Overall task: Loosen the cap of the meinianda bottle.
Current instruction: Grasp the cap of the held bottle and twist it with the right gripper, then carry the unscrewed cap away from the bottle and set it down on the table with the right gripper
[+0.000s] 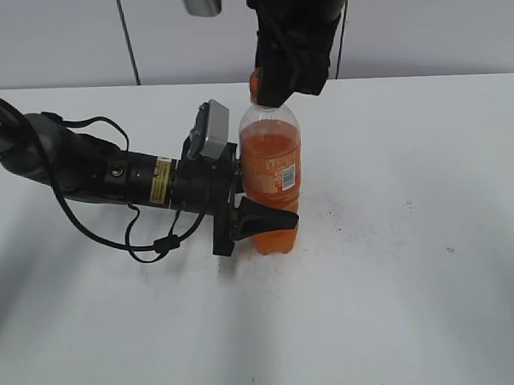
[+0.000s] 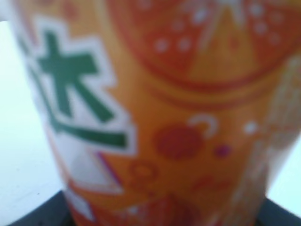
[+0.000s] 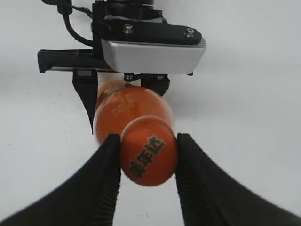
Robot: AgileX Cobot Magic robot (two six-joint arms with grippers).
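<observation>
The meinianda bottle [image 1: 272, 179] stands upright on the white table, with orange drink and an orange label. My left gripper [image 1: 259, 211] is shut on its lower body from the left. In the left wrist view the label [image 2: 160, 117] fills the frame, blurred. My right gripper [image 1: 274, 88] comes down from above and is shut on the orange cap [image 3: 148, 151], which bears dark characters on its top; both black fingers [image 3: 147, 153] touch its sides. In the exterior view only a sliver of the cap [image 1: 255, 80] shows beside the fingers.
The white table [image 1: 414, 262] surrounds the bottle. The left arm [image 1: 111, 173] with its cables lies across the table's left side. A grey wall runs behind the table.
</observation>
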